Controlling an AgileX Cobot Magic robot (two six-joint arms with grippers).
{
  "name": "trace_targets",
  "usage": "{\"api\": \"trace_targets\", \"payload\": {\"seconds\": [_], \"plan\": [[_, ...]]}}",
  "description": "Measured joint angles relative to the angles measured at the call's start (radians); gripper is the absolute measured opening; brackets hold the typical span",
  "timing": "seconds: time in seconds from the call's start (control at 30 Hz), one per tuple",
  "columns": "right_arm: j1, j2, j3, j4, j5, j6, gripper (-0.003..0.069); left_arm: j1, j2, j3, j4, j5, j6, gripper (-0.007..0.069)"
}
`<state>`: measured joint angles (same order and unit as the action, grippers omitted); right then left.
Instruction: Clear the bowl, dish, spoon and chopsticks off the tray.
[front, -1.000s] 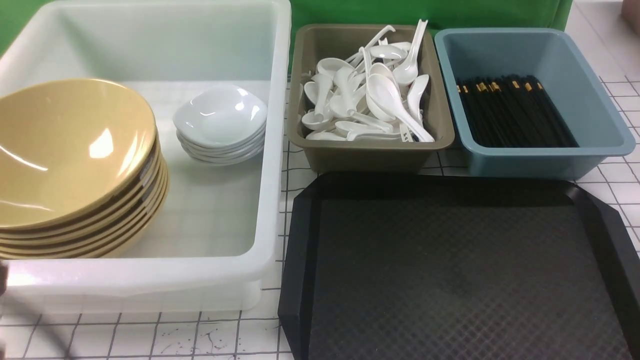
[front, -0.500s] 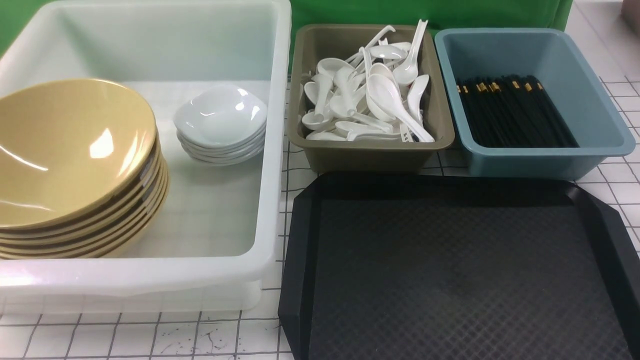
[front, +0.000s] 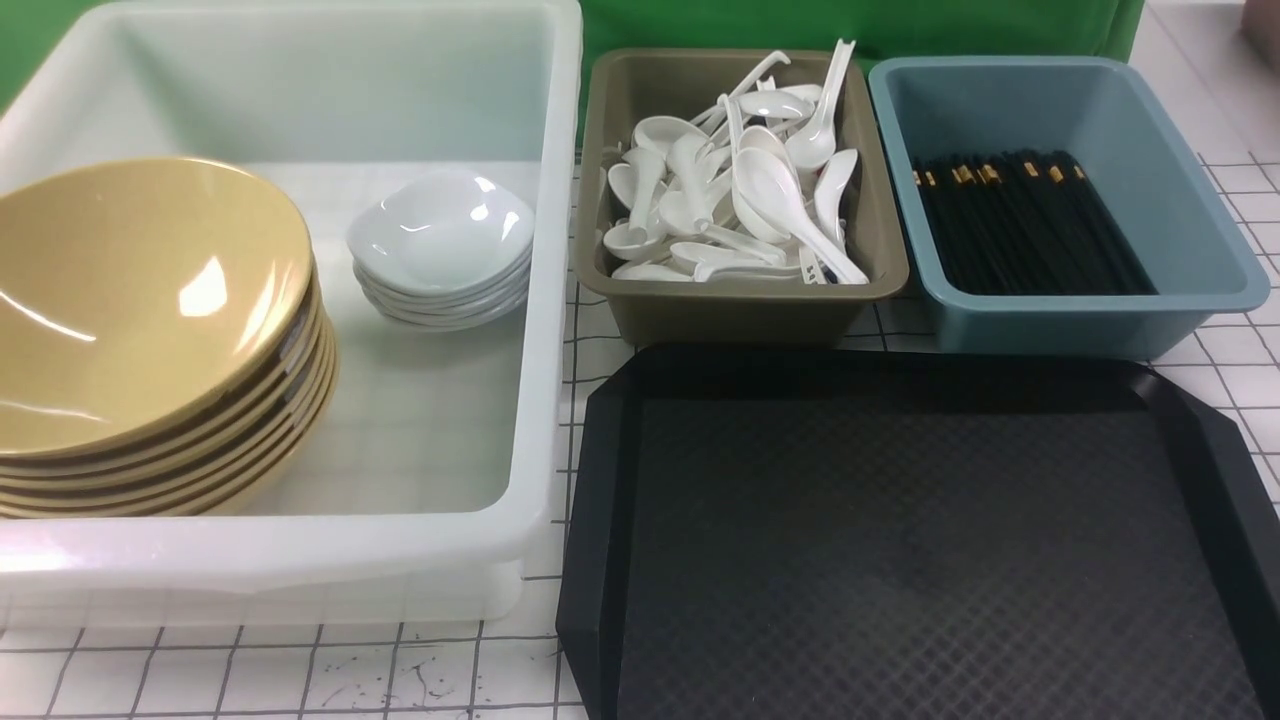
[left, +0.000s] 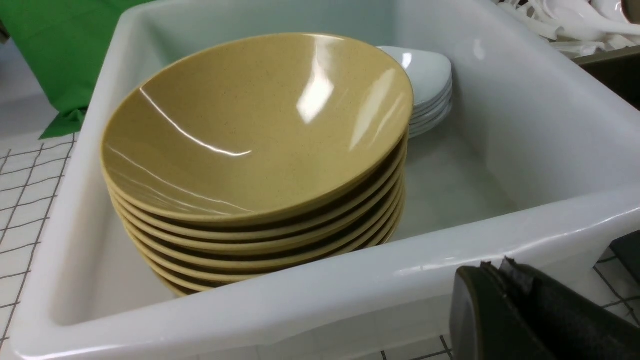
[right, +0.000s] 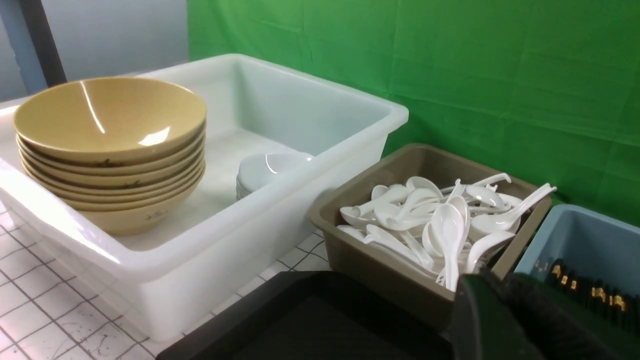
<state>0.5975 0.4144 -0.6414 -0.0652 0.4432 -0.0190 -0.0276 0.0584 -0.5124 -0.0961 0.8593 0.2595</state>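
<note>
The black tray (front: 900, 540) lies at the front right with nothing on it; a corner shows in the right wrist view (right: 300, 320). The top yellow bowl (front: 140, 300) of a stack sits in the white tub (front: 545, 300), also in the left wrist view (left: 255, 125). The top white dish (front: 440, 235) of a stack sits beside it. Spoons (front: 740, 190) fill the brown bin. Chopsticks (front: 1030, 225) lie in the blue bin. My left gripper (left: 492, 265) is shut and empty outside the tub's near wall. My right gripper (right: 492, 277) is part open and empty above the tray's far edge. Neither shows in the front view.
The brown bin (front: 740, 310) and the blue bin (front: 1060, 325) stand side by side just behind the tray. The white tub's wall (left: 350, 280) rises close in front of my left gripper. A green backdrop (right: 450, 75) hangs behind the bins. The table is white with a grid.
A dark shape at the front view's lower left edge one second ago has withdrawn out of view. Nothing else has moved.
</note>
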Motion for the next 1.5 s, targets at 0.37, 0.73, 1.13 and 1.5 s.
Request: {"api": "trace_targets", "payload": {"seconds": [0.37,0.73,1.13,1.5], "plan": [[-0.262,-0.262,0.341,-0.038,-0.156,0.003,0.0035,0.0,0.0,0.0,0.0,0.0,0.0,-0.0012],[-0.68,-0.419,0.669,-0.041,-0.289,0.134,0.0035,0.0,0.0,0.0,0.0,0.001,0.0,-0.0012],[-0.696,-0.426,0.669,-0.043,-0.128,0.148,0.0035,0.0,0.0,0.0,0.0,0.004,0.0,-0.0012],[-0.696,-0.426,0.668,-0.043,-0.127,0.15,0.0037,0.0,0.0,0.0,0.0,0.004,0.0,-0.0012]]}}
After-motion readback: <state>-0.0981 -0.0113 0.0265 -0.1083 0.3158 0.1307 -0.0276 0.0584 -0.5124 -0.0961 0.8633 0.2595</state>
